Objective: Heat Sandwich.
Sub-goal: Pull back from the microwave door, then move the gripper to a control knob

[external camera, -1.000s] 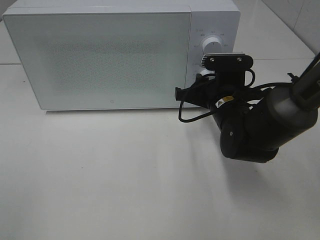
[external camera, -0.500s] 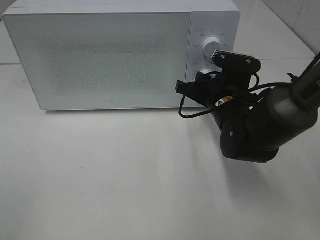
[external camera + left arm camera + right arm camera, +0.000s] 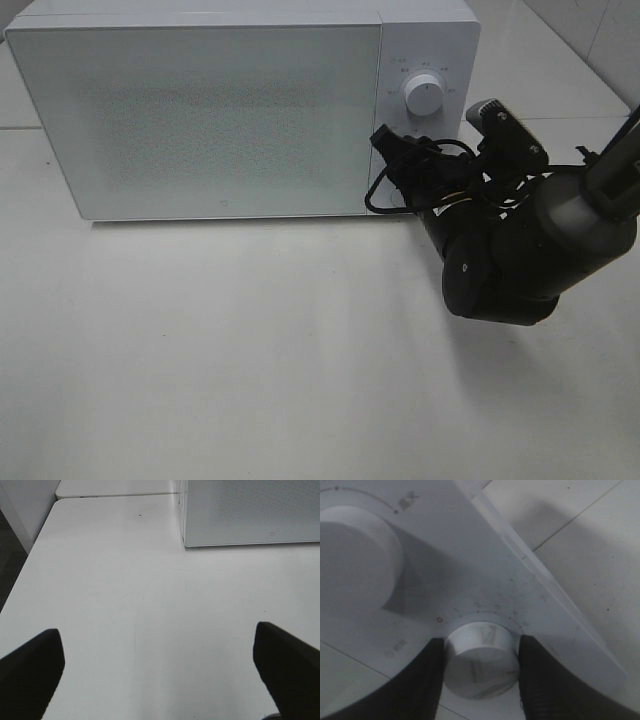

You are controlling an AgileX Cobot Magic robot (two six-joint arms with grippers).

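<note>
Rolled over since a second ago, the right wrist has swung its camera bracket [image 3: 508,128] clear of the upper knob [image 3: 424,96]. The sandwich shows in no view; I judge it sits inside the microwave [image 3: 200,110], whose door is closed. The right gripper [image 3: 480,666] clasps the lower knob [image 3: 479,662], one finger on each side, jaws about half apart. The knob's axis runs straight along the gripper's reach, so any further turn is a wrist roll. The left gripper [image 3: 160,672] hangs spread wide and empty over the table [image 3: 125,580], well away from the controls.
</note>
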